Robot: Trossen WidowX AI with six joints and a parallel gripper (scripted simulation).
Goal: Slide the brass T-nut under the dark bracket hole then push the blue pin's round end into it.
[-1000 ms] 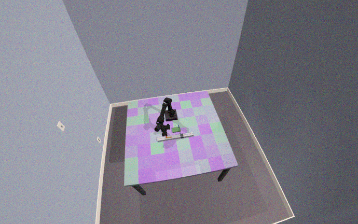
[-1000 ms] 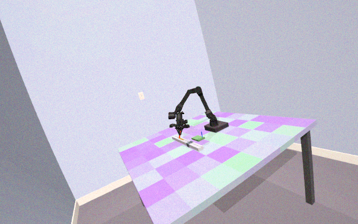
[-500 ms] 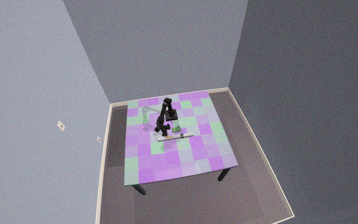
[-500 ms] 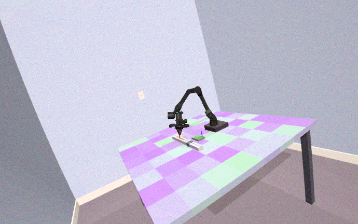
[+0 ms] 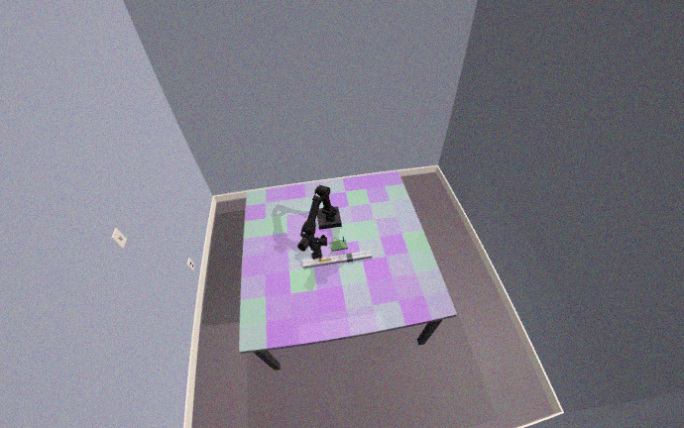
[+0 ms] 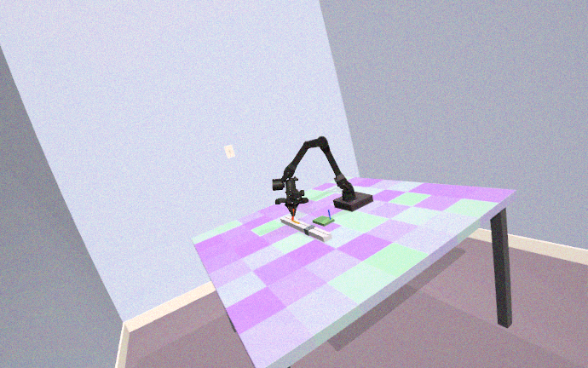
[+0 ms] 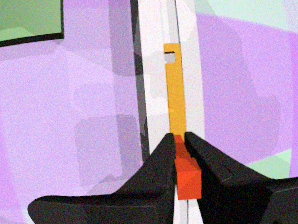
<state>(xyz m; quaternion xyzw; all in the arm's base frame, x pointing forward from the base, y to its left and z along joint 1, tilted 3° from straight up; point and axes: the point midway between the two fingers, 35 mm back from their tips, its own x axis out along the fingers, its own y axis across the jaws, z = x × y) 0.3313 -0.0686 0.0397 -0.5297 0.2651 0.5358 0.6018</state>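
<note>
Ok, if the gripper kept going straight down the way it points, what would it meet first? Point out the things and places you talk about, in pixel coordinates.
Probably the aluminum rail (image 5: 363,255) (image 6: 320,234) (image 7: 153,107), right below the fingertips; the gripper (image 5: 316,257) (image 6: 293,217) (image 7: 178,139) holds the orange handle (image 6: 292,215) (image 7: 189,181), and how much gap remains is unclear.
</note>
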